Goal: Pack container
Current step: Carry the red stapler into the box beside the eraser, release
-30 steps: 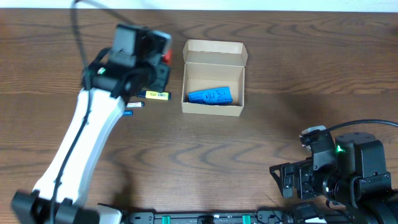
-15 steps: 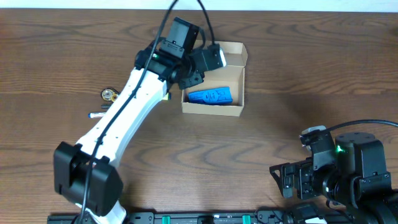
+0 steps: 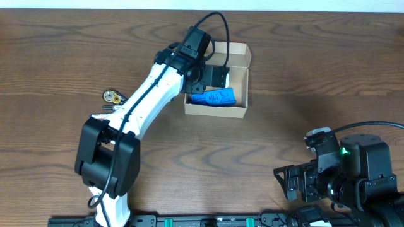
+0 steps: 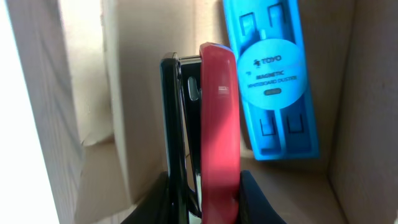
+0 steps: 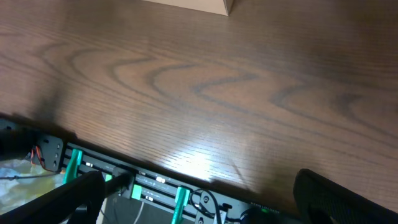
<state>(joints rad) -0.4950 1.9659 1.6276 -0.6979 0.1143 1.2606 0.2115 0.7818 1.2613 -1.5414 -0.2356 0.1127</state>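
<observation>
Left arm: your left gripper point(image 4: 204, 194) is closed on a red-and-black item point(image 4: 217, 124). In the left wrist view the dark fingers point(image 4: 252, 199) press it from both sides at the bottom edge of the frame. The item stands lengthwise, its red half to the right and its black half to the left. It is inside the walls of the container point(image 3: 238, 112).

Container: a tan cardboard box in the upper centre of the overhead frame. Its flap lid is open and folded back along the upper edge. Your left arm reaches to it diagonally from the lower left, and the wrist covers the box's upper-left part.

Contents: a blue whiteboard duster point(image 4: 277, 81) lies on the box floor, just to the right of the held item in the wrist view. You cannot tell whether the two touch.

Right arm: it sits at the lower right of the overhead frame, well apart from the box. Your right gripper point(image 5: 199, 180) has its fingers spread wide over bare table point(image 5: 205, 93), holding nothing.

Other: a small gold round piece point(image 3: 112, 96) lies on the table at the left, beside the left arm.
</observation>
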